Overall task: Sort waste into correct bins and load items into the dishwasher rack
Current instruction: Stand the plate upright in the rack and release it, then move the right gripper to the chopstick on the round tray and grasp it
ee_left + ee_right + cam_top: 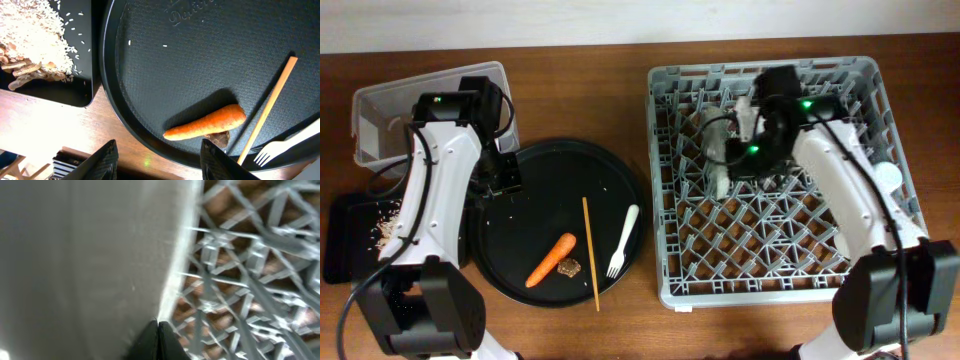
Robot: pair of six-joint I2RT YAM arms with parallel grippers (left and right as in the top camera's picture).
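Note:
My left gripper is open and empty above the left rim of the round black tray; in the left wrist view its jaws hang over the tray's edge. An orange carrot, a small brown chunk and a white plastic fork lie on that tray. My right gripper is shut on the rim of the white plate, which stands on edge inside the grey dishwasher rack. White rice lies in the shallow black rectangular tray.
A clear plastic tub stands at the back left, behind the left arm. A wooden chopstick lies on the round tray between carrot and fork. A small white round item sits at the rack's right side.

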